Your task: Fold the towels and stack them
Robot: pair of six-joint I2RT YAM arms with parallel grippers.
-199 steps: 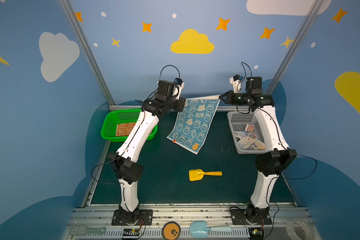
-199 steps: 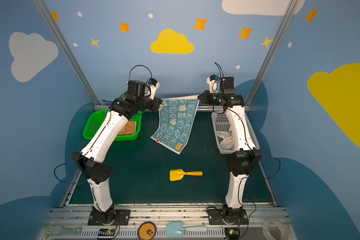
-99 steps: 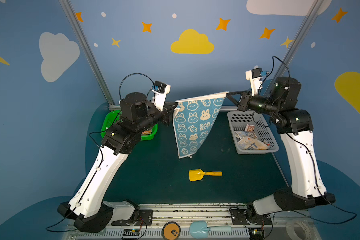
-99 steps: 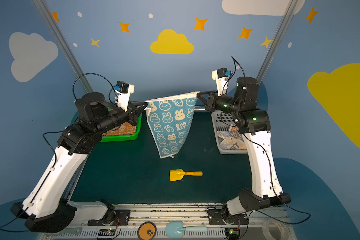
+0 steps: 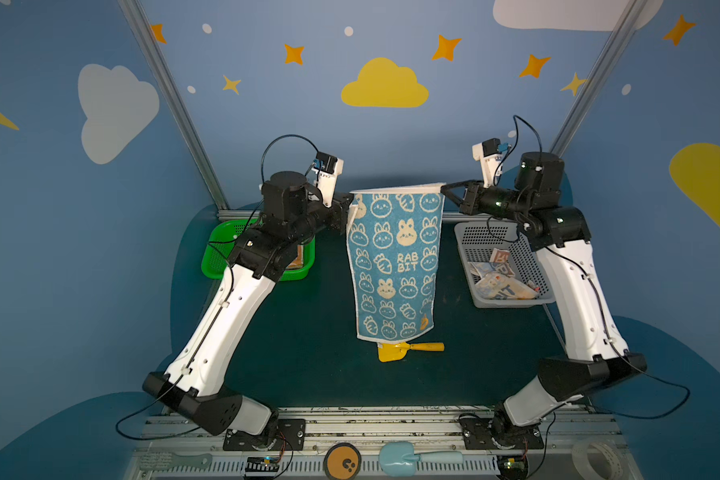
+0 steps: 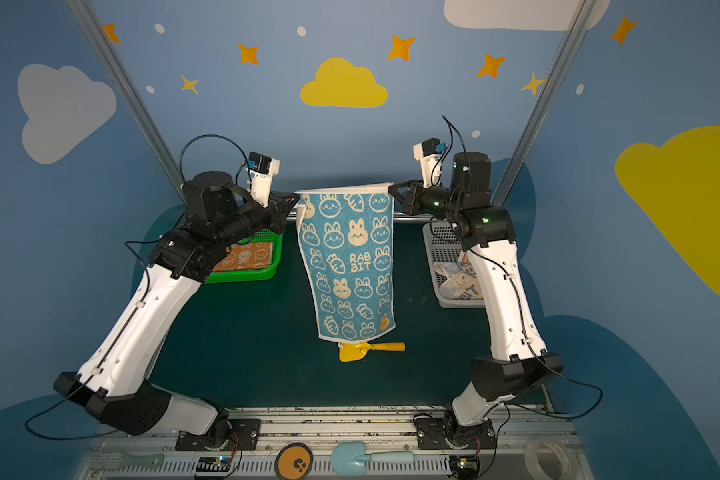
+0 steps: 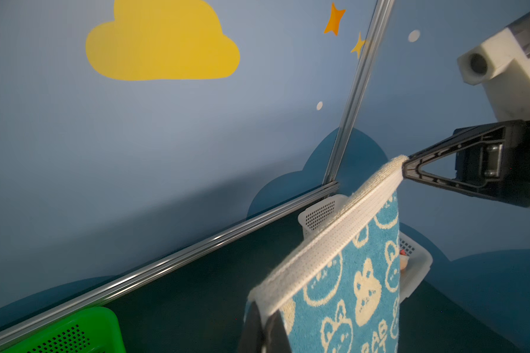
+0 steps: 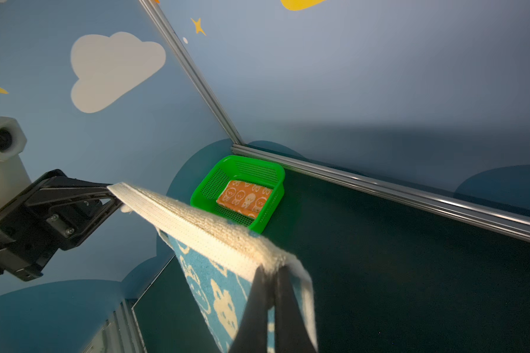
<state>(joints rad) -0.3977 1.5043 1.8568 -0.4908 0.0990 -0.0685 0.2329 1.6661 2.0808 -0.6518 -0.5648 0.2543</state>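
As tools [image 5: 350,206] [image 5: 443,191] pinch, towel [image 5: 395,266] between (taut)

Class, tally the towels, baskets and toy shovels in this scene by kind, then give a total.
Towels: 3 (blue rabbit towel, orange towel, crumpled lettered towel)
Baskets: 2 (green basket, grey basket)
Toy shovels: 2 (yellow shovel, pale blue shovel)
Total: 7

Dim, soft overhead light, faint shadows, bowed wide-angle edges, right pincer [image 8: 271,275] blurry close-up.
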